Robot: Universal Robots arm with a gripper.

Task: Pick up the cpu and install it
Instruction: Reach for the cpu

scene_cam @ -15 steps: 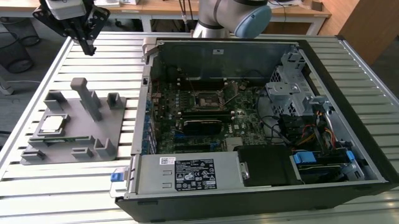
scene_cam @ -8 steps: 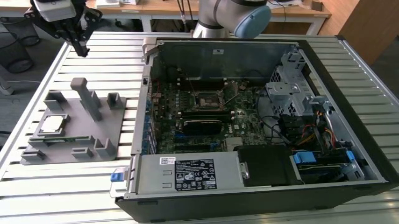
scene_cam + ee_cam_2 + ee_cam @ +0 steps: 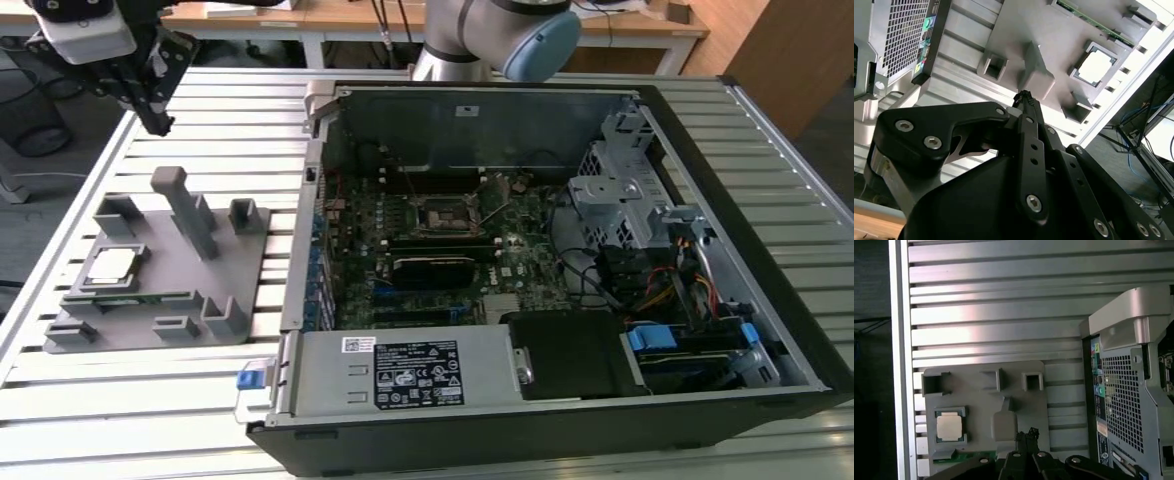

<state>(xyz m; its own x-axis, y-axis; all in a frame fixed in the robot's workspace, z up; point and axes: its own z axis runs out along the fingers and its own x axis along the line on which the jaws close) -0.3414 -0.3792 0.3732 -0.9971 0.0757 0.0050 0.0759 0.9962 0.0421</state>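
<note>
On the slatted table (image 3: 134, 400), the grey holder (image 3: 167, 265) lies near the exterior view's left edge; the cpu (image 3: 111, 265) sits in a recess by the holder's left edge, with a green memory stick (image 3: 127, 298) just nearer; the open computer case (image 3: 534, 125) stands beside the holder; farther off, over the table's far left corner, the gripper (image 3: 163, 128) hangs with its fingers pressed together on nothing.

Arm (image 3: 454, 45): silver-grey tube, pale blue joint cap (image 3: 541, 48). White wrist housing (image 3: 83, 30), black pincer (image 3: 160, 122). In the second wrist view, the pincer (image 3: 1024, 97) is matte black linkage plates with rounded corners, silver socket screws (image 3: 1034, 202), slim fingers (image 3: 1027, 145) with small holes.
</note>
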